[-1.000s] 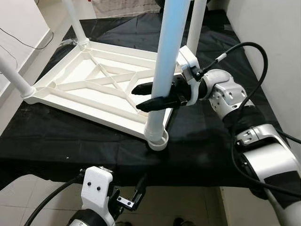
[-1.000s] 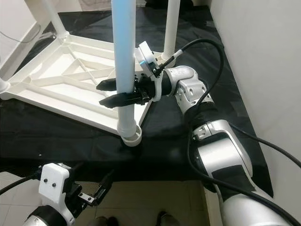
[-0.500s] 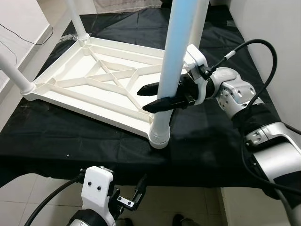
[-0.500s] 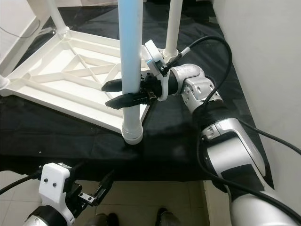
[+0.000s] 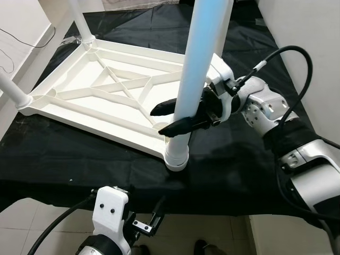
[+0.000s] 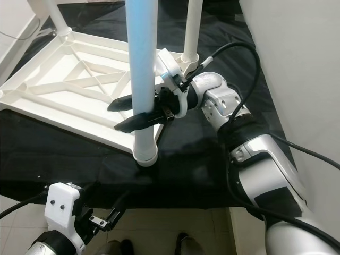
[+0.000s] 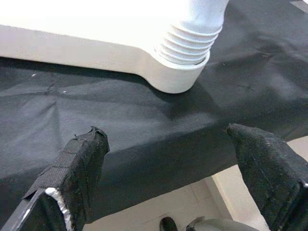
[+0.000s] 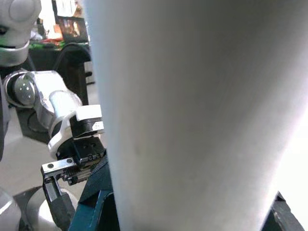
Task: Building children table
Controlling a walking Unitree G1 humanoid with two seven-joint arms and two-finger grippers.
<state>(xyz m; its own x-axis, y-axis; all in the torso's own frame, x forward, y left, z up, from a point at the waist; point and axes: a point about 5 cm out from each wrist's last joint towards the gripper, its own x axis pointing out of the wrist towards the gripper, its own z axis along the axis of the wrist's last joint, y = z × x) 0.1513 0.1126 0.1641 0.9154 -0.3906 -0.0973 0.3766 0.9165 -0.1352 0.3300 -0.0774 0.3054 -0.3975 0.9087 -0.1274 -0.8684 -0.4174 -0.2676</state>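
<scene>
White children's table top [image 5: 101,98] lies upside down on a black cloth [image 5: 64,159], ribbed underside up, legs sticking upward from its corner sockets. Right gripper [image 5: 170,117] is clamped around the near-corner leg [image 5: 194,69], one black finger on each side, partway up the tube. Below the gripper, that leg's threaded end sits in the corner socket [image 7: 180,72], the socket collar touching the cloth. Further legs stand beyond the gripper at the other corners [image 5: 79,21]. Left gripper [image 5: 149,223] hangs low past the near cloth edge, fingers [image 7: 79,163] spread apart, holding nothing, pointed toward the socket.
</scene>
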